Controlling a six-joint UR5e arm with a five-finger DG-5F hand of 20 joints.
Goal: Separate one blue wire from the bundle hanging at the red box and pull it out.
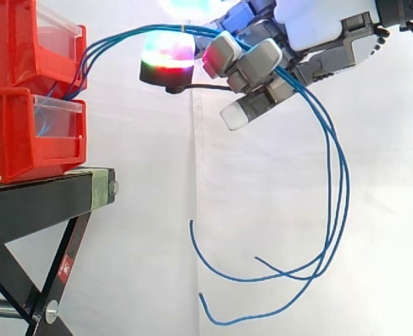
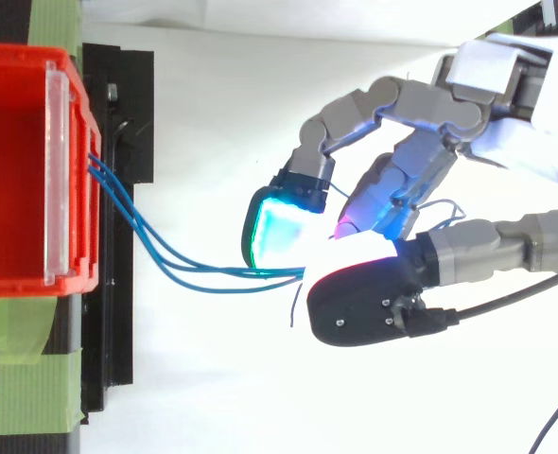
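My hand (image 1: 318, 31) is curled shut around the blue wires (image 1: 115, 36), which leave the red box (image 2: 14, 170), span the gap to the fingers (image 1: 252, 66) and droop in loops behind the palm. I judge that several strands are caught, not one; pulling now could drag the whole bundle out, or shift the box on the black stand (image 1: 45, 196). A lower red bin (image 1: 24, 133) sits beneath; the glowing pads (image 2: 279, 227) hide which strand is pinched.

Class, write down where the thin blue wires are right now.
In the side view, the thin blue wires arch rightward from the stacked red plastic bins, pass through the curled robot hand, and droop below it.
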